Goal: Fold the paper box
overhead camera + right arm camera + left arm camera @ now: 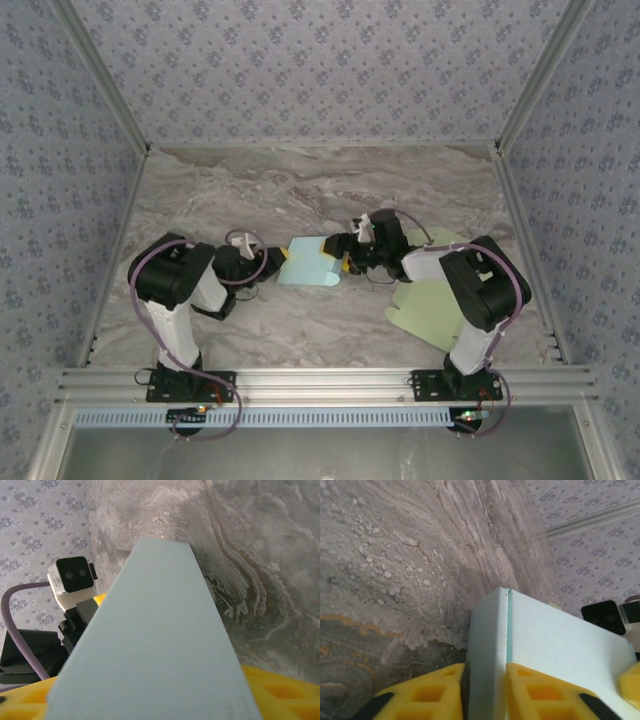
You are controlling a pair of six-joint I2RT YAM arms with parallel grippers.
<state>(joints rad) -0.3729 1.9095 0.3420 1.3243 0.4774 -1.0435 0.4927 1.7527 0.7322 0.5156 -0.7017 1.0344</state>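
Top external view: the grey marble desk (pixel 300 190) carries the pale blue paper box (pixel 310 262) at its middle. A green sheet (pixel 430 310) lies flat to the box's right, nearer the arms. The left claw (pixel 487 672) pinches a raised wall at the box's left edge. The right claw (pixel 347 263) straddles its right edge; I cannot tell whether it grips. Folding looks nearly done: the walls and top are closed, and a small end flap seemingly remains.

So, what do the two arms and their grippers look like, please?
The left arm and right arm have white and black links on black bases, each trailing a purple-grey cable. The fingers are bright yellow with recessed pockets. A small white-and-black camera sits at the left wrist.
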